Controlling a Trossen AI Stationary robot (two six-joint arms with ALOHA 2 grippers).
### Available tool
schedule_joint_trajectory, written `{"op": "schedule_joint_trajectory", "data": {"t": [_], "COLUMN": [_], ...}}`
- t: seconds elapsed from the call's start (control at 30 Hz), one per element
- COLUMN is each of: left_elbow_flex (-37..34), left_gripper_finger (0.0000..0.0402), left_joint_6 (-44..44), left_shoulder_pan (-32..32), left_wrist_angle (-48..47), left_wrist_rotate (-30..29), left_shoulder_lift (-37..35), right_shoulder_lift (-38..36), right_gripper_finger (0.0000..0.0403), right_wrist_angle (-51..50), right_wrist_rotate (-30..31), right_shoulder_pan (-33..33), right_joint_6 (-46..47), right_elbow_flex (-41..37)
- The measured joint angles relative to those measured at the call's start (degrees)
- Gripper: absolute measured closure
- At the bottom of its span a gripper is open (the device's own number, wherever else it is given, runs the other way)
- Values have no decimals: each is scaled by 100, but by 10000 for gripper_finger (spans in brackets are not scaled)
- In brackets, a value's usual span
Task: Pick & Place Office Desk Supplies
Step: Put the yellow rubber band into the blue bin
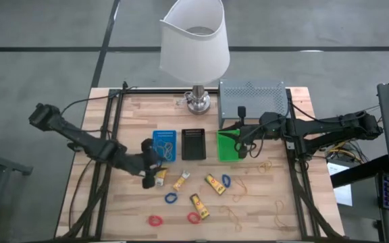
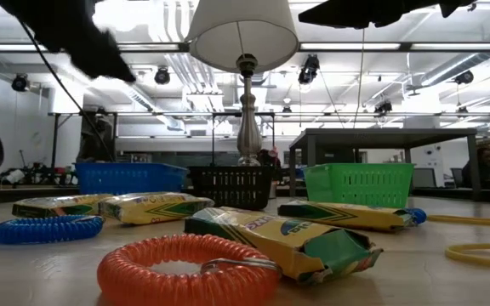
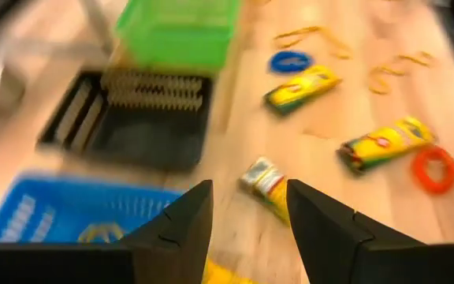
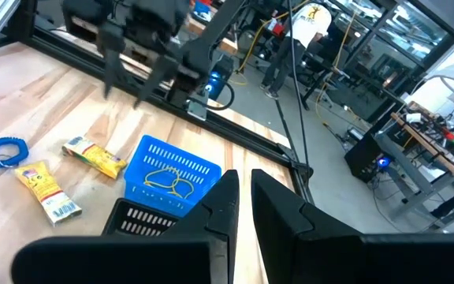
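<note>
Nearest the table's front edge lay the loose supplies: a red coiled plastic ring (image 1: 155, 220), a blue coiled ring (image 1: 171, 198) and yellow crayon packets (image 1: 199, 206), with thin tan rubber bands (image 1: 234, 216) to the right.

The left gripper (image 1: 148, 177) hovered over a yellow packet (image 1: 159, 177) just in front of the blue plastic tray (image 1: 165, 145), fingers (image 3: 181, 229) spread and empty — it needed to straddle the packet's narrow width before closing.

Farther back, the right gripper (image 1: 242, 150) hung over the green plastic tray (image 1: 229, 147), fingers nearly together, holding nothing visible.
</note>
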Motion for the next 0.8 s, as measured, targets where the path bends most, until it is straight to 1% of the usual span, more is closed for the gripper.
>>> {"op": "schedule_joint_trajectory", "data": {"t": [0.1, 0.17, 0.37, 0.53, 0.63, 0.73, 0.8], "left_elbow_flex": [0, 2, 0, -4, -4, -11, -15], "left_gripper_finger": [233, 233, 233, 233, 233, 233, 233], "left_joint_6": [988, 1348, 1986, 2533, 2557, 2261, 1969], "left_shoulder_pan": [18, 122, 286, 537, 681, 804, 837], "left_wrist_angle": [703, 875, 627, 490, 227, -105, -115], "left_wrist_rotate": [7, 8, 29, 350, 482, 464, 464], "left_shoulder_lift": [-186, -358, -975, -1583, -1849, -1974, -1979], "right_shoulder_lift": [0, 0, -2, -15, -7, -7, -7], "right_gripper_finger": [369, 369, 369, 369, 369, 369, 369], "right_wrist_angle": [2, -1, 3, 80, 60, 58, 54], "right_wrist_rotate": [0, 0, 1, 7, 7, 7, 3], "right_shoulder_pan": [0, 0, -17, -18, -15, -15, -15], "right_joint_6": [0, 0, 0, -16, -11, -2, 4], "right_elbow_flex": [0, 0, 0, 2, 2, 2, 2]}}
